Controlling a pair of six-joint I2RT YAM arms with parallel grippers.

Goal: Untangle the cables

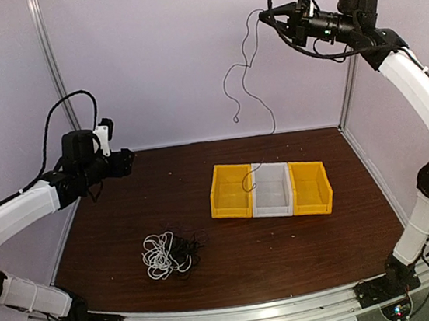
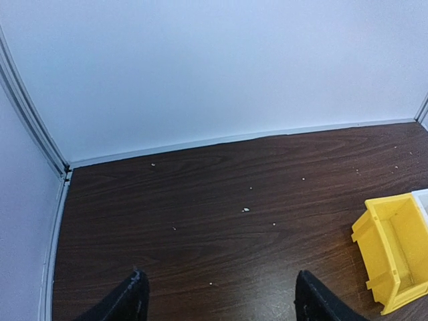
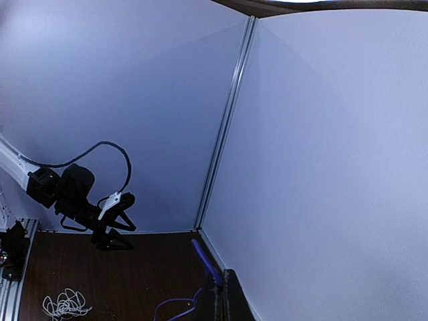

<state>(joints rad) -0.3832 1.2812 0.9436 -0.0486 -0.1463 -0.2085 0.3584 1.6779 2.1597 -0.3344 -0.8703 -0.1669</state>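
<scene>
Aloft, dark cable (image 1: 247, 43) in right claw (image 1: 262, 15)

Even soft light, sharp, slight wide-angle bowing

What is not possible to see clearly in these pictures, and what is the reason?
Top view: the tangle is too small to count its cables.
Top view: the hanging cable is too thin to tell whether its end reaches the grey bin.
Right wrist view: the right gripper is cut off by the bottom edge.

Overhead rear view, both wrist views sharing table (image 1: 179, 192)
</scene>
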